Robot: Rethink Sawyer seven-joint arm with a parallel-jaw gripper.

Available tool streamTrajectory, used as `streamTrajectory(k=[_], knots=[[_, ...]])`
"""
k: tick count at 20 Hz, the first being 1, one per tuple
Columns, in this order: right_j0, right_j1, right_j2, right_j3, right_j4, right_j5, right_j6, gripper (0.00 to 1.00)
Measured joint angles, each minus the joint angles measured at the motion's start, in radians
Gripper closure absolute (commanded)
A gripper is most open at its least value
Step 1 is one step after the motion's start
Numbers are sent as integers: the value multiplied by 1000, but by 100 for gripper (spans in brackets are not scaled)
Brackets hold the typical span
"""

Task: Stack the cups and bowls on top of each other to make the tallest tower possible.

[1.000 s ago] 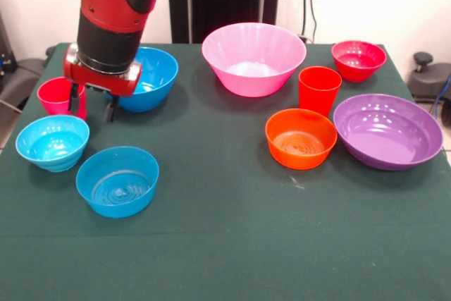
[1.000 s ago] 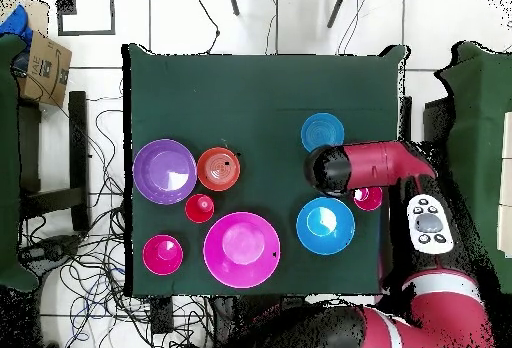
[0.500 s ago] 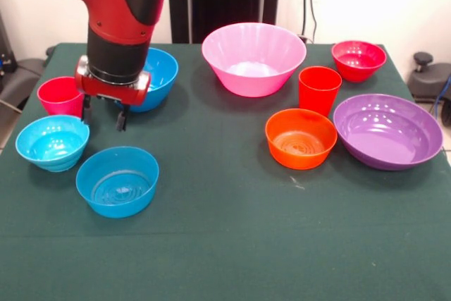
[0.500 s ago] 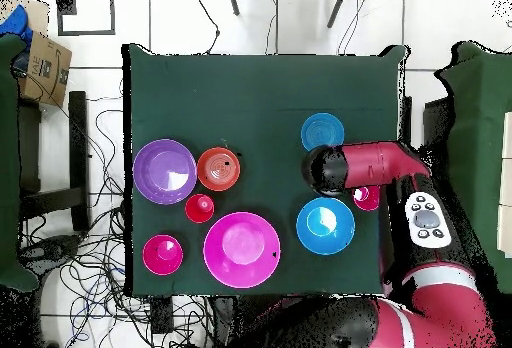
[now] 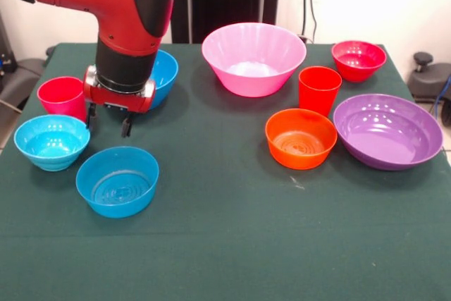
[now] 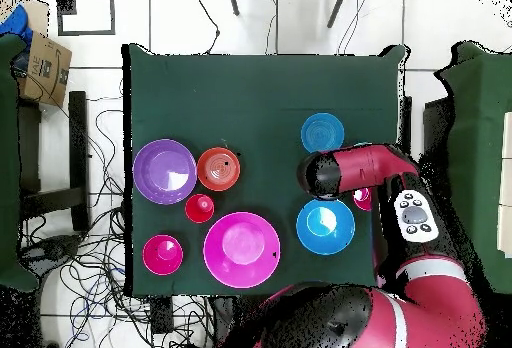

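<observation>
- Pink bowl (image 5: 254,58): largest, upright, top centre of the front view.
- Purple bowl (image 5: 387,130): wide, shallow, at right.
- Red bowl (image 5: 359,59): small, upper right.
- Orange bowl (image 5: 301,138): small, right of centre, just beside the purple one.
- Orange-red cup (image 5: 319,89): upright, between the pink and purple bowls.
- Deep blue bowl (image 5: 162,75): upper left, partly hidden.
- Pinkish-red cup (image 5: 61,96): upright, far left.
- Light-blue bowl (image 5: 51,142): left edge.
- Blue bowl (image 5: 117,180): lower left.
- None are stacked.
</observation>
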Motion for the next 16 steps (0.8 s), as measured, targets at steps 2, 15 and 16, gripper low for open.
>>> streamTrajectory(k=[2, 15, 16], knots=[[1, 0, 0, 0, -5, -2, 0, 0], [-15, -12, 10, -3, -33, -6, 0, 0], [-17, -13, 12, -3, -33, -6, 0, 0]])
